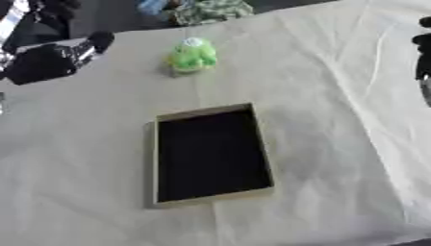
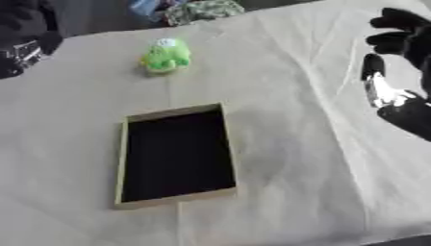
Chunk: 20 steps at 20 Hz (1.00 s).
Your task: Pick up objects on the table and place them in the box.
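A green plush toy (image 1: pixel 192 55) sits on the cream cloth near the far edge, a little behind the box. The box (image 1: pixel 213 197) is a shallow tan-rimmed tray with a black, empty inside, lying mid-table. My left hand (image 1: pixel 44 62) hovers at the upper left, level with the toy and well to its left; it is a blurred dark mass with nothing visible in it. At the right edge my right hand (image 2: pixel 402 41) is raised above the table, fingers spread and relaxed, holding nothing. It is far from both toy and box.
A cream cloth (image 1: pixel 336 144) with folds covers the whole table. Beyond the far edge lie a green-and-white patterned bundle (image 1: pixel 210 9) and something blue (image 1: pixel 152 6). Dark gear shows at the upper left corner.
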### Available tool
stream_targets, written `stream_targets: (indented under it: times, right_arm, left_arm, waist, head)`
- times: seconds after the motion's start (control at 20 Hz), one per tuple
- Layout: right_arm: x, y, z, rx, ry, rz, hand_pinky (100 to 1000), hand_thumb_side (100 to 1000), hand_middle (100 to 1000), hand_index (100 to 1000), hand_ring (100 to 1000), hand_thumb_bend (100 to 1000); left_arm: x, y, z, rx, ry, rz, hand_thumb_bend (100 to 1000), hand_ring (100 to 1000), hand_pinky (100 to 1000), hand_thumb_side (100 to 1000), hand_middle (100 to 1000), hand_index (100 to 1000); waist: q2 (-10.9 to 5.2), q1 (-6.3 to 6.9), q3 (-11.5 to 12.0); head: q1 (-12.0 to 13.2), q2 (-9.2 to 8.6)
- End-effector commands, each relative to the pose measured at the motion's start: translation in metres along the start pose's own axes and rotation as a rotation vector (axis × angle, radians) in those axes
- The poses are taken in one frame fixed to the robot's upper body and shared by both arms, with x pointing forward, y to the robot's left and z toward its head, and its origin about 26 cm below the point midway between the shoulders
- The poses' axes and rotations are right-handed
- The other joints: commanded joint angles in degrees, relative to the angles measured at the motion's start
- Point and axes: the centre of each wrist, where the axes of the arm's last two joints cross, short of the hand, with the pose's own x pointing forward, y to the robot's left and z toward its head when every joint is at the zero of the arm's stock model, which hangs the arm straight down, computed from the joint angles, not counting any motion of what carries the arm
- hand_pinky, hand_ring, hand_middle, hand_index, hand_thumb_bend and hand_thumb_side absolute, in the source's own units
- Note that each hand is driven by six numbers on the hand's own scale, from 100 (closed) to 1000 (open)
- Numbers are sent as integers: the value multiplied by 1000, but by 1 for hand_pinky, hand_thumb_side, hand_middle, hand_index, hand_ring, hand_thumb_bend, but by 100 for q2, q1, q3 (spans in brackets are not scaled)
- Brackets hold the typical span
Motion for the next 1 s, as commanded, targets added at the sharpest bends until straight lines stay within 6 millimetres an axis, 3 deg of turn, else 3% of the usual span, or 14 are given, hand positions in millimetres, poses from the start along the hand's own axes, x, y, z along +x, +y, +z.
stream_targets:
  times: [0.05,0.3,0.5,1.0]
  right_arm:
    - [5,-5,-6,18,-31,9,779,447,821,926,777,100]
    - [6,-3,-8,35,-42,-1,779,448,821,927,777,100]
    - [6,-2,-9,45,-48,-7,780,449,821,927,777,100]
    - [8,2,-14,73,-70,-26,781,449,820,928,777,100]
  left_arm:
    - [-7,15,-20,-34,52,-126,526,728,737,563,714,879]
    - [-19,10,-62,-86,119,-245,534,723,745,569,711,883]
    - [-29,-7,-88,-121,163,-290,541,723,749,563,711,883]
    - [-45,-59,-117,-255,203,-393,581,730,769,516,723,890]
  waist:
    - [-122,-8,-46]
    - [-144,11,-180]
    - [-145,25,-265]
    - [-133,38,-475]
  head:
    - [54,-31]
    - [49,-28]
    - [0,-50]
    - [-6,-114]
